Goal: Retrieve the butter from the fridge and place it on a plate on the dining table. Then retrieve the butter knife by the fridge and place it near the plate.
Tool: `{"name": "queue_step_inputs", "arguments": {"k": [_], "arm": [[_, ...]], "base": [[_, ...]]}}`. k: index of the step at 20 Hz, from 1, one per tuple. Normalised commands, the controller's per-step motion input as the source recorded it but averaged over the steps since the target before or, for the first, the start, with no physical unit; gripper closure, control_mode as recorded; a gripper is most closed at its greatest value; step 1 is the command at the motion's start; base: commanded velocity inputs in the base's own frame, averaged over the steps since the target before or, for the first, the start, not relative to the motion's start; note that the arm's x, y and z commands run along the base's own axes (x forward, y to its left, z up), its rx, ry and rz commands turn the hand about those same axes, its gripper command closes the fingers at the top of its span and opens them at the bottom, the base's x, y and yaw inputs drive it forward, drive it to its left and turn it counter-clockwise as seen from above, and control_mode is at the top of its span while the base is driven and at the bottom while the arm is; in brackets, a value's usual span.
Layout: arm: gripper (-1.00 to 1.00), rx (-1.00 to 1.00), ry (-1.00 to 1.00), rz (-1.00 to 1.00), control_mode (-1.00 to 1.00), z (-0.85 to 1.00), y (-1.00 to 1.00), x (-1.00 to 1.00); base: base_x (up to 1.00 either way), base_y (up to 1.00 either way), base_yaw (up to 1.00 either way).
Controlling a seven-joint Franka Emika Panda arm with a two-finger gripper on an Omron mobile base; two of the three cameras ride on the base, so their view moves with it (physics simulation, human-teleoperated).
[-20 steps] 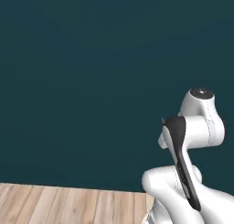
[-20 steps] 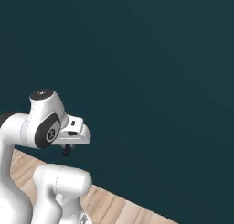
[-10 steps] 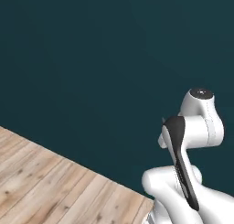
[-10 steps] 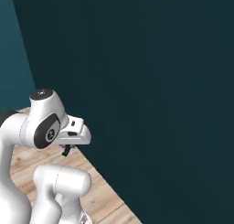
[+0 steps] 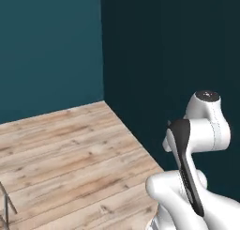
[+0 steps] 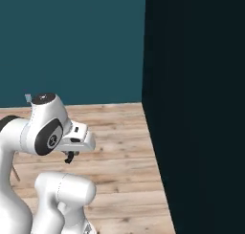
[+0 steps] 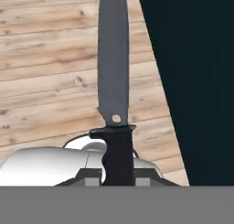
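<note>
The butter knife (image 7: 113,58) has a long grey blade and a black handle, and it points up the hand view over the wooden floor. My gripper (image 7: 118,173) is shut on the handle, with a finger on either side. In the right base view the gripper (image 6: 71,156) hangs under the folded white arm, low at the left, with a small dark piece of the knife (image 6: 69,158) below it. The butter, the fridge, the plate and the dining table are out of view.
A very dark wall panel (image 5: 178,50) stands close on the right and meets a teal wall (image 5: 47,46) at a corner. Light wooden floor (image 5: 70,149) spreads to the left. A thin metal leg (image 5: 6,200) shows at the lower left edge.
The whole picture has swung, so the base has turned: the wall corner and much more floor have come into view. The arm keeps its folded pose, with the knife still held.
</note>
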Motion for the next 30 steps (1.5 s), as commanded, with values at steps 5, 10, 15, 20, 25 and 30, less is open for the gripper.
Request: {"name": "queue_step_inputs", "arguments": {"k": [5, 10, 15, 20, 25, 30], "arm": [[1.00, 0.00, 0.00, 0.00, 1.00, 0.00, 0.00, 0.00], [1.00, 0.00, 0.00, 0.00, 1.00, 0.00, 0.00, 0.00], [1.00, 0.00, 0.00, 0.00, 1.00, 0.00, 0.00, 0.00], [1.00, 0.00, 0.00, 0.00, 1.00, 0.00, 0.00, 0.00], [1.00, 0.00, 0.00, 0.00, 1.00, 0.00, 0.00, 0.00], [1.00, 0.00, 0.00, 0.00, 1.00, 0.00, 0.00, 0.00]], "base": [[0.10, -0.17, 0.93], [0.25, -0.19, 0.91], [0.40, -0.11, 0.89], [0.38, -0.20, 0.75], [0.42, -0.41, 0.66], [0.44, -0.16, 0.52]]}}
